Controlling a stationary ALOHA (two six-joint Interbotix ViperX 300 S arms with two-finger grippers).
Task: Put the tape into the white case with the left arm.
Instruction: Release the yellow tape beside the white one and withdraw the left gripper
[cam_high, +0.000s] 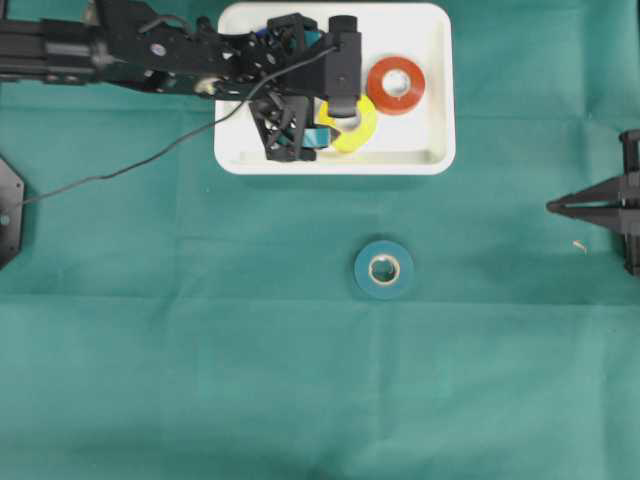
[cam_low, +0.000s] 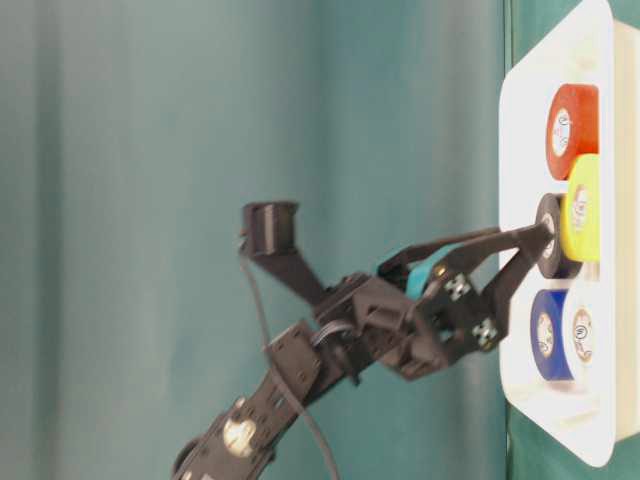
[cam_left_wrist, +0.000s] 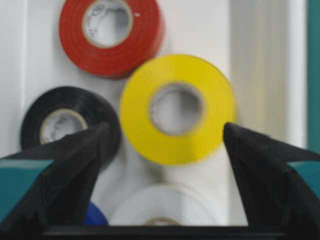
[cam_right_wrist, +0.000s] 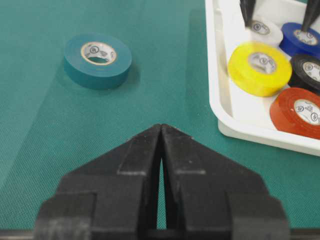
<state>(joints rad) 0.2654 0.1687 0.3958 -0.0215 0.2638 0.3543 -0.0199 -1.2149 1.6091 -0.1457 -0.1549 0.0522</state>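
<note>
Left gripper (cam_left_wrist: 165, 145), black with teal strips, hangs over the shallow white rectangular plastic case (cam_high: 437, 90) at the top centre of the overhead view, fingers (cam_left_wrist: 75, 165) spread wide and holding nothing. The yellow tape roll (cam_left_wrist: 177, 109) lies flat in the case between the fingertips, beside the red tape roll (cam_left_wrist: 111, 36) and black tape roll (cam_left_wrist: 67, 125). A teal tape roll (cam_high: 384, 269) sits on the green desk cloth (cam_high: 200, 380) below the case; the right gripper (cam_right_wrist: 161, 131), plain black, has its fingers pressed together at the right edge.

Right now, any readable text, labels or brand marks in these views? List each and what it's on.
One mark legible.
Inner core labels of the tape rolls carry small print, with a readable circled "UL" mark: teal roll, red roll, yellow roll, black roll.
White case and both grippers: no markings visible.
</note>
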